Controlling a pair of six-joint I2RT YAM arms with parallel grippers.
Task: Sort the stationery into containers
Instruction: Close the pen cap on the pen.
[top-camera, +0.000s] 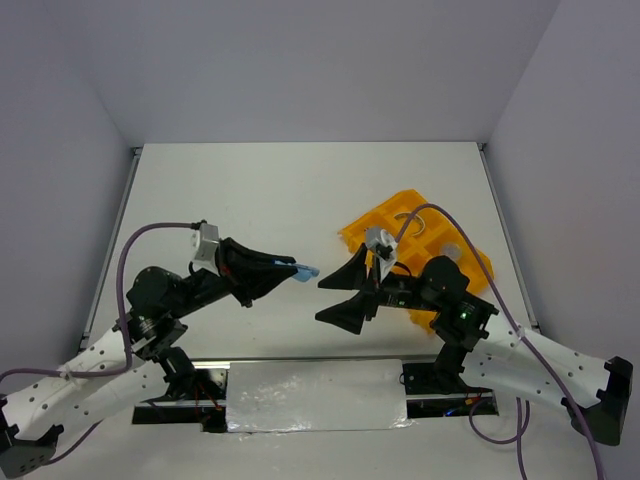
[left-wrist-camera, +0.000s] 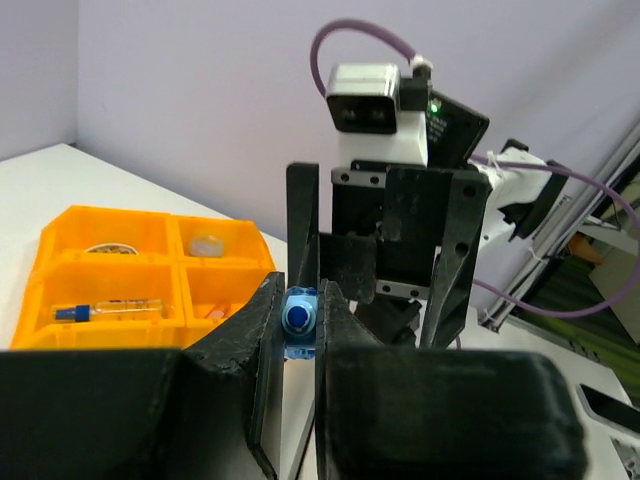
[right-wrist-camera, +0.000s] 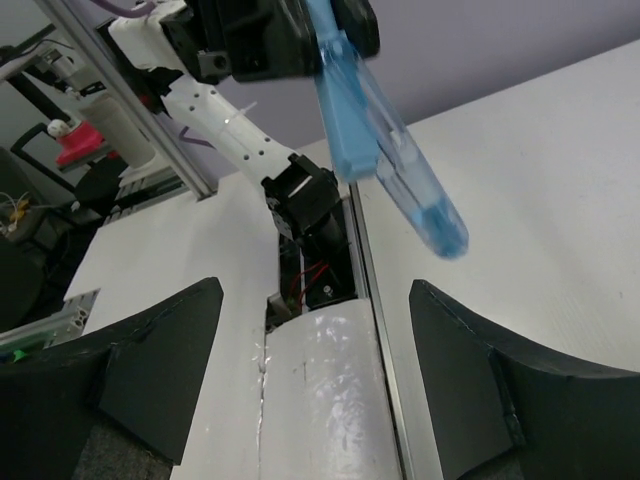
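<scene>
My left gripper (top-camera: 292, 268) is shut on the blue pen-like piece (top-camera: 306, 271), held above the table and pointing right; end-on it shows between the jaws in the left wrist view (left-wrist-camera: 298, 318). My right gripper (top-camera: 332, 298) is wide open and empty, facing the pen from the right, a short gap apart. The pen (right-wrist-camera: 385, 160) hangs higher than its fingers, toward the far one. The orange-yellow tray (top-camera: 380, 225) lies behind the right arm. In the left wrist view the tray (left-wrist-camera: 60, 262) holds the tape ring (left-wrist-camera: 110, 247), the clear cup (left-wrist-camera: 208, 243) and the blue-capped bottle (left-wrist-camera: 105, 311).
A white padded block (top-camera: 315, 394) lies at the near edge between the arm bases. A grey purple cable (top-camera: 150, 235) loops over the left arm and another over the right arm (top-camera: 450, 225).
</scene>
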